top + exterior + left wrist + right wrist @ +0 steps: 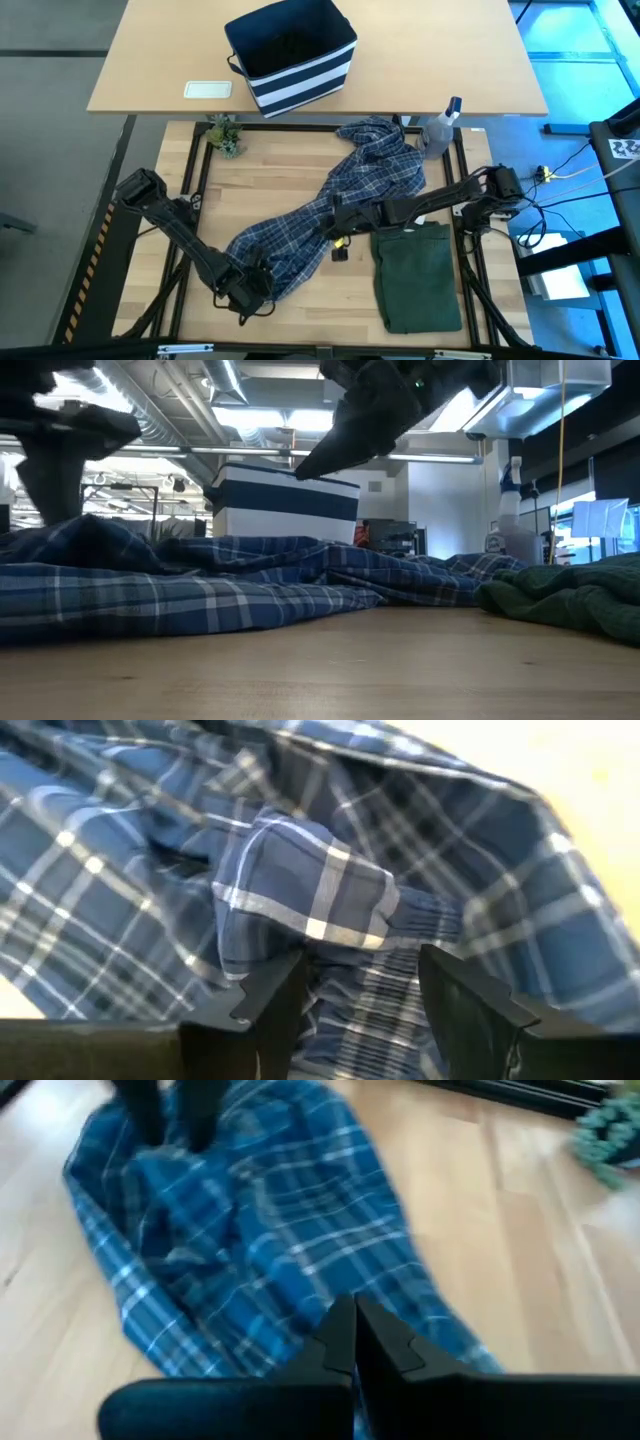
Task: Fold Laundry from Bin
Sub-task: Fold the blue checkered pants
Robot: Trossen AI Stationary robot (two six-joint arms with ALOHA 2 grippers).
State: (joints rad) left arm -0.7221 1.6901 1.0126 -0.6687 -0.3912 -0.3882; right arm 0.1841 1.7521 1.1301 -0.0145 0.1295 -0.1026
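Plaid shirt (330, 210) spread on table | left jaws apart over it | right jaws together | bin (292, 55) contents unclear

My left gripper (243, 285) sits at the plaid shirt's (330, 215) near end on the worktop (290, 165), with the folded green garment (415, 277) off to the right.

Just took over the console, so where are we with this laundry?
The plaid shirt lies spread across the table. The left end effector is open at the shirt's near corner, with a cuff between its fingers. The right end effector is shut above the shirt's middle. The dark green garment lies folded alongside; the bin sits behind.
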